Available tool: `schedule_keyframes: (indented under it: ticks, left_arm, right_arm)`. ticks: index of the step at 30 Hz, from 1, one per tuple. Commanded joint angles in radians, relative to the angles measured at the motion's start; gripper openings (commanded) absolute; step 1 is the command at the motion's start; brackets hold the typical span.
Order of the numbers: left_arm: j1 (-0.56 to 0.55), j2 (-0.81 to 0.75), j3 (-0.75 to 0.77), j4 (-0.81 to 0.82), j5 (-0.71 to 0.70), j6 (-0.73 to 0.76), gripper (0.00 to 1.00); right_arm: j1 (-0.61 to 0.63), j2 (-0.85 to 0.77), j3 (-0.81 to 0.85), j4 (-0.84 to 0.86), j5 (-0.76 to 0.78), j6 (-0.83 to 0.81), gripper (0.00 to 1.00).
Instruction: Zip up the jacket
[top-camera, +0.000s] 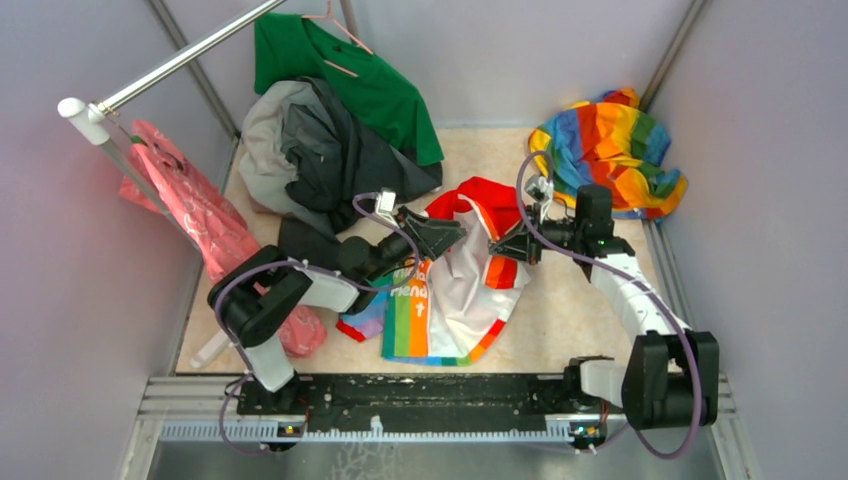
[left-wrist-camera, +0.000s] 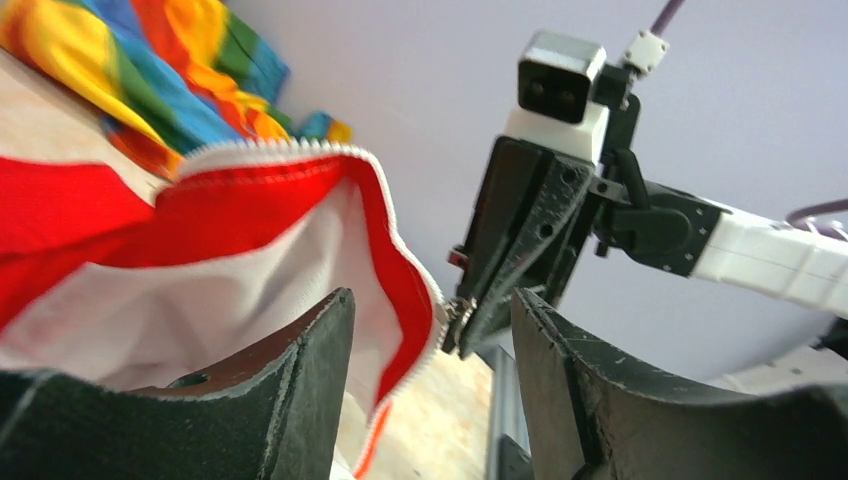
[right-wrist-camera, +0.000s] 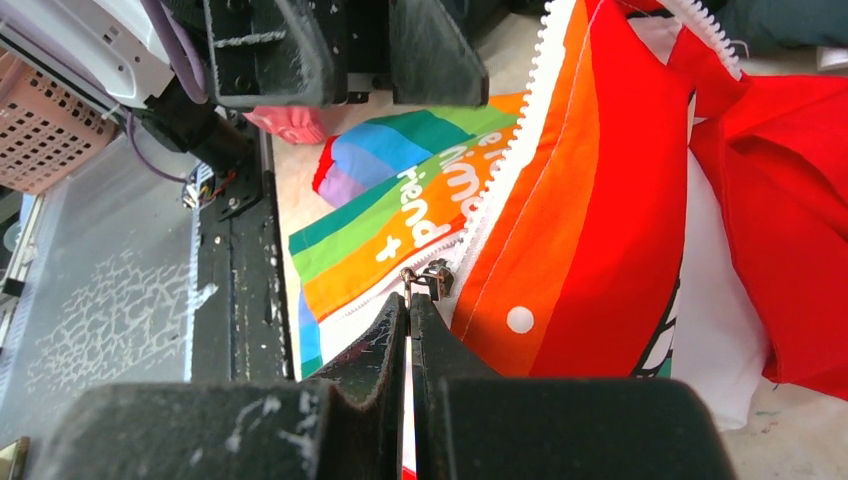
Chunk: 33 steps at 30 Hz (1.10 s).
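White and rainbow-striped, the jacket (top-camera: 450, 300) lies mid-table, its hem toward the near edge and its front raised. Just beyond, the right fingers (right-wrist-camera: 385, 340) are clenched on the zipper pull (right-wrist-camera: 426, 277). The left fingers (left-wrist-camera: 310, 350) stand released short of the red toothed edge (left-wrist-camera: 390, 250), holding nothing. If the pull is drawn now, I judge the slack cloth would ride along and bunch, or the small pull would slip free.

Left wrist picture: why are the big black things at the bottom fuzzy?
Left wrist view: they are fingers of the left hand, too close to the lens to be sharp; the jacket is soft too, the right hand crisper. Right wrist view: same blur on the right hand's near fingers, while the zipper pull is sharp. Top view: even light.
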Motion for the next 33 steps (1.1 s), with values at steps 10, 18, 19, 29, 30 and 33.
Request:
schedule_keyframes:
  ticks: [10, 18, 19, 29, 30, 33]
  left_arm:
    - [-0.069, 0.105, 0.128, -0.012, 0.064, -0.147, 0.67]
    - [-0.078, 0.124, 0.226, -0.274, 0.003, -0.054, 0.58]
    - [-0.078, 0.124, 0.232, -0.297, -0.003, -0.040, 0.57]
    - [-0.078, 0.187, 0.333, -0.313, 0.056, -0.038, 0.03]
    - [-0.080, 0.193, 0.337, -0.303, 0.058, -0.038, 0.00]
    - [-0.087, 0.214, 0.337, -0.252, 0.046, -0.039, 0.00]
  right_arm:
    - [-0.005, 0.010, 0.021, -0.044, -0.016, -0.092, 0.00]
    - [-0.004, -0.001, 0.024, -0.054, -0.025, -0.099, 0.00]
    - [-0.003, -0.002, 0.024, -0.053, -0.027, -0.098, 0.00]
    - [-0.001, 0.007, 0.025, -0.059, -0.006, -0.093, 0.00]
    - [0.000, 0.011, 0.026, -0.057, -0.002, -0.089, 0.00]
    - [0.024, 0.018, 0.012, -0.017, 0.003, -0.044, 0.00]
